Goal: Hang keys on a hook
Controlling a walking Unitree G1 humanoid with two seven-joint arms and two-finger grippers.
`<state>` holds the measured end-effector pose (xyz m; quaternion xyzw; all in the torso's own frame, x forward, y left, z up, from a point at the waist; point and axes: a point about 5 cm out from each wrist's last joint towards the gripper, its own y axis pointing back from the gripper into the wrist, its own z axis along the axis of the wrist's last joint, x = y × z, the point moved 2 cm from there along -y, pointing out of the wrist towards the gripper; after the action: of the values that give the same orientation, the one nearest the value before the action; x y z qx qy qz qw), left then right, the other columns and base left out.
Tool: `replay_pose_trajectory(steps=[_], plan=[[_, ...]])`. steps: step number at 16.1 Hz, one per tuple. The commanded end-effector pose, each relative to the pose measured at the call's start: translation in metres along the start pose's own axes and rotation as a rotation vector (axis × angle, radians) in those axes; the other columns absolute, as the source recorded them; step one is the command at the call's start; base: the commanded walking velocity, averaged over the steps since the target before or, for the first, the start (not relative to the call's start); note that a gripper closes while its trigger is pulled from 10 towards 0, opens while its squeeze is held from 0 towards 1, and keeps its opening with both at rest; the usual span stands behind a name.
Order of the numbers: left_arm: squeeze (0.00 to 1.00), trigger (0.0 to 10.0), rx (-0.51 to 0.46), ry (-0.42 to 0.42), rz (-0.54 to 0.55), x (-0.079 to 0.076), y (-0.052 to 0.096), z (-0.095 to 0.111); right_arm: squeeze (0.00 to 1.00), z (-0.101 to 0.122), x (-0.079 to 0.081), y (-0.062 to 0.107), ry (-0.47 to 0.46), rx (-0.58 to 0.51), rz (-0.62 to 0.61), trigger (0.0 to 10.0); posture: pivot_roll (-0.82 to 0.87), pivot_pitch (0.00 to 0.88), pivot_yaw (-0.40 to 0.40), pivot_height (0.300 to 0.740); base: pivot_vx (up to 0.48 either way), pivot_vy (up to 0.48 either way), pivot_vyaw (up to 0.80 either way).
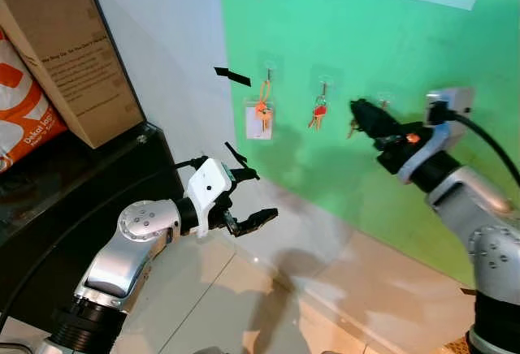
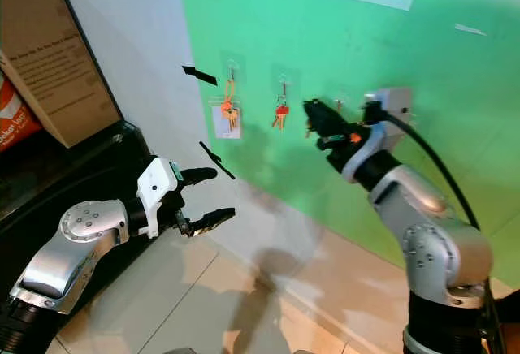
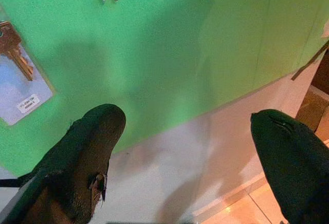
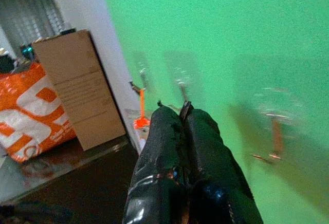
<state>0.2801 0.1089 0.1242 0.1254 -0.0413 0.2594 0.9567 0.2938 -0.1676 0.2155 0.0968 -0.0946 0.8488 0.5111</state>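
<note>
In your head views, your right gripper (image 1: 357, 110) is raised at the green wall (image 1: 390, 53), fingers pressed together on a key (image 1: 351, 131) dangling just under the tips, beside the hook (image 1: 383, 99). Just beyond the tips hang the red keys (image 1: 318, 114), farther on the orange keys (image 1: 262, 112). Your left gripper (image 1: 248, 196) hangs lower, fingers spread.

In your left wrist view, the fingers (image 3: 92, 152) stand wide apart.

In your right wrist view, the fingers (image 4: 169, 142) press together.

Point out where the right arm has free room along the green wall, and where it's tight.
Free: bare green wall below the hooks, and to the right of the right gripper. Tight: between the red keys and the third hook, where the shut jaws sit. The orange-strap keys hang further left.
</note>
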Motion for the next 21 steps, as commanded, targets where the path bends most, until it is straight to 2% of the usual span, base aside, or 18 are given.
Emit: replay_pose_trajectory(steps=[1,7,10,15,21], plan=[[0.47,10.0,0.0,-0.016,-0.001,0.002,0.002,0.004,0.0,0.006,0.001,0.004,-0.015,-0.021,-0.006,10.0,-0.11,0.0,0.044,0.732,0.0,0.0,0.0],[0.47,10.0,-0.003,-0.018,-0.01,0.003,0.0,0.006,0.0,0.004,-0.004,0.011,-0.081,0.004,-0.039,10.0,-0.12,0.0,0.047,0.732,0.0,0.0,0.0],[0.47,10.0,-0.048,0.008,0.003,0.007,0.001,0.013,0.0,-0.001,-0.007,0.01,-0.099,0.027,-0.07,10.0,-0.11,0.0,0.047,0.732,0.0,0.0,0.0],[0.47,10.0,-0.07,0.023,-0.014,0.005,0.002,0.016,0.0,0.004,-0.021,0.012,-0.129,-0.008,-0.154,10.0,-0.11,0.0,0.045,0.732,0.0,0.0,0.0],[0.47,10.0,-0.093,0.027,-0.021,0.005,0.002,0.02,0.0,0.0,-0.026,0.011,-0.165,-0.013,-0.203,10.0,-0.11,0.0,0.044,0.732,0.0,0.0,0.0]])
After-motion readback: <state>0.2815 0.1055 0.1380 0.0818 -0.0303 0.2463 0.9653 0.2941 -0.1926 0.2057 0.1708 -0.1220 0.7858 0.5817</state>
